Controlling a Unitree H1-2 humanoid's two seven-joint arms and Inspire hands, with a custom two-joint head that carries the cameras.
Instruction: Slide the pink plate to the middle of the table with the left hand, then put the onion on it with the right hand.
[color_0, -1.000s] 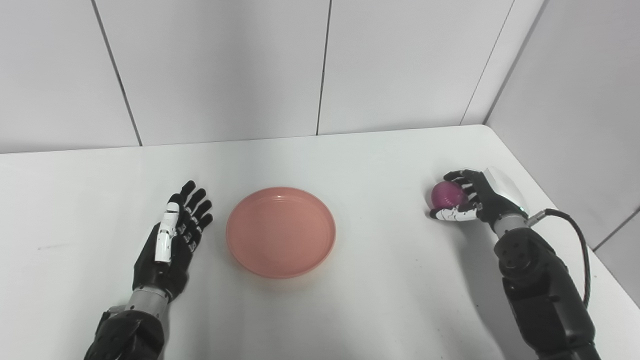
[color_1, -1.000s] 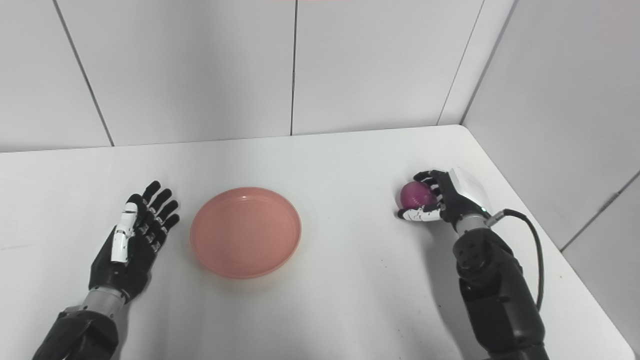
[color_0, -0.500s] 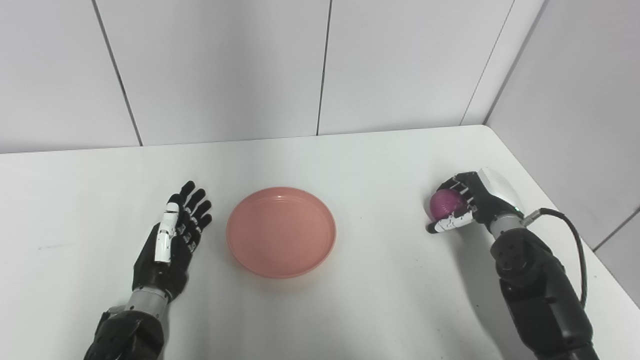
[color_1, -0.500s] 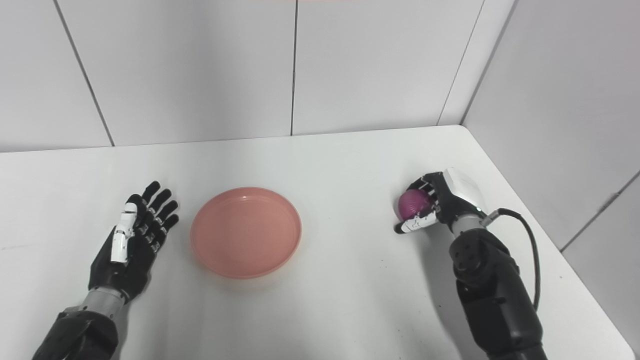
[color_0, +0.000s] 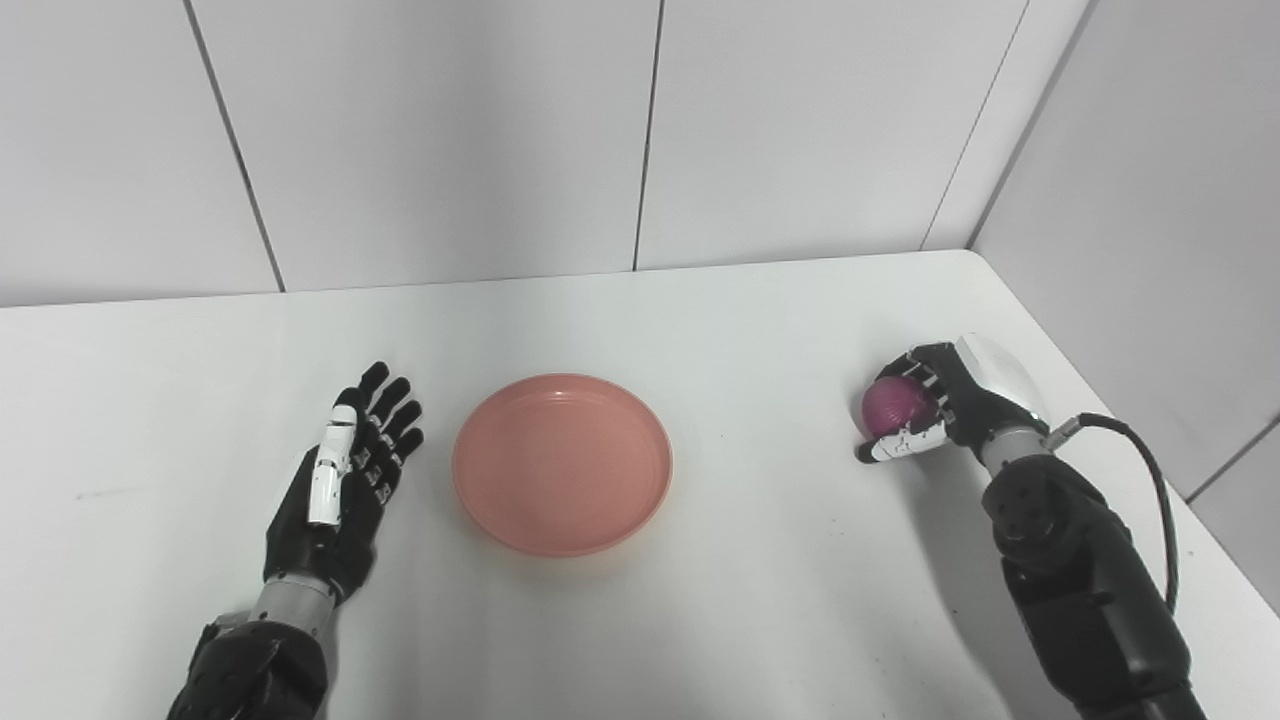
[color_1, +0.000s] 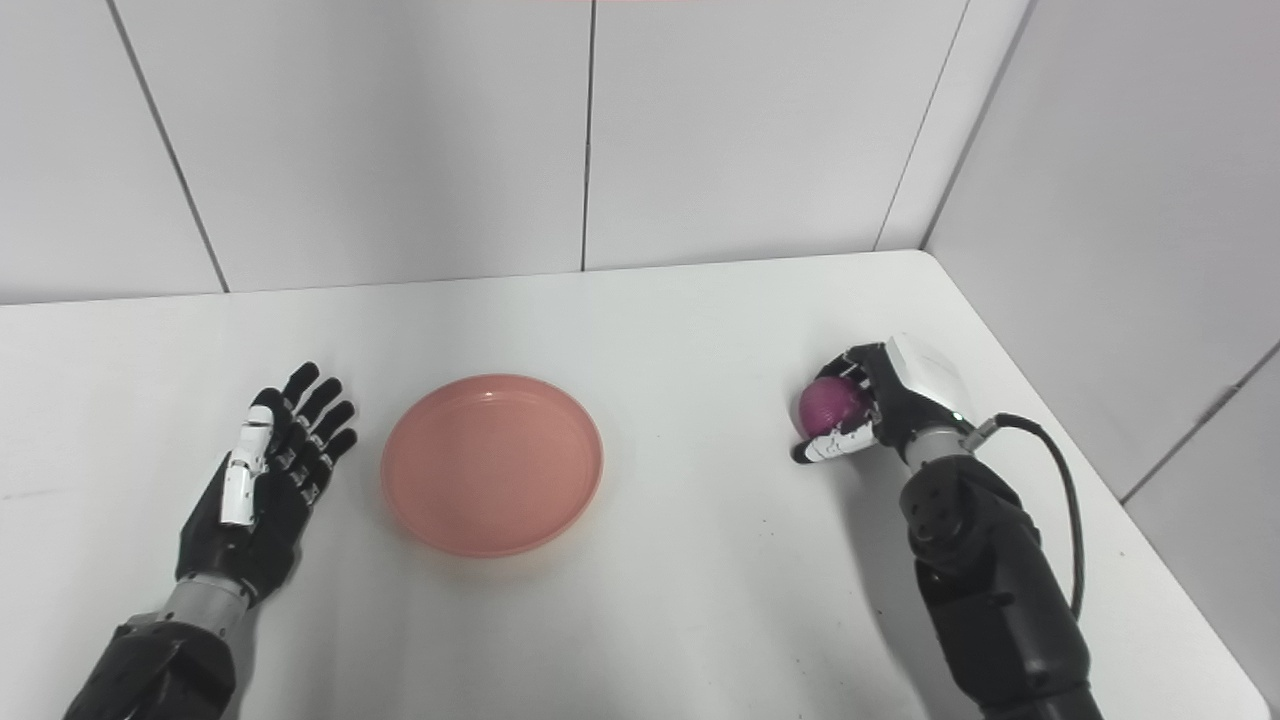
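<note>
The pink plate (color_0: 562, 462) lies flat near the middle of the white table, with nothing on it. My left hand (color_0: 345, 475) rests open on the table just left of the plate, fingers straight and apart, not touching its rim. Far to the right, the purple onion (color_0: 886, 405) sits inside my right hand (color_0: 935, 405), whose fingers and thumb are curled around it. The onion is close above or on the table near the right edge; its far side is hidden by the fingers.
The white table (color_0: 760, 560) ends at a wall behind and a wall close on the right. A black cable (color_0: 1150, 470) loops from the right wrist near the table's right edge.
The right hand's fingers have curled tighter round the onion and the hand has tilted a little. The left hand and the plate have stayed put.
</note>
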